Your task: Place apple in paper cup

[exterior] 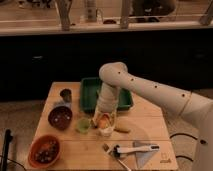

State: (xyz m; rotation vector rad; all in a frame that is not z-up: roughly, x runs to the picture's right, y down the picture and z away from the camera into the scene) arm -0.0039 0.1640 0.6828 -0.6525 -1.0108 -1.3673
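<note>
One apple (103, 120) is clasped between the fingers of the gripper (104, 121), just above the paper cup (106, 132) (beside the green cup (83, 125)), midway toward the worktop's near edge, presumably to be dropped straight in.
</note>
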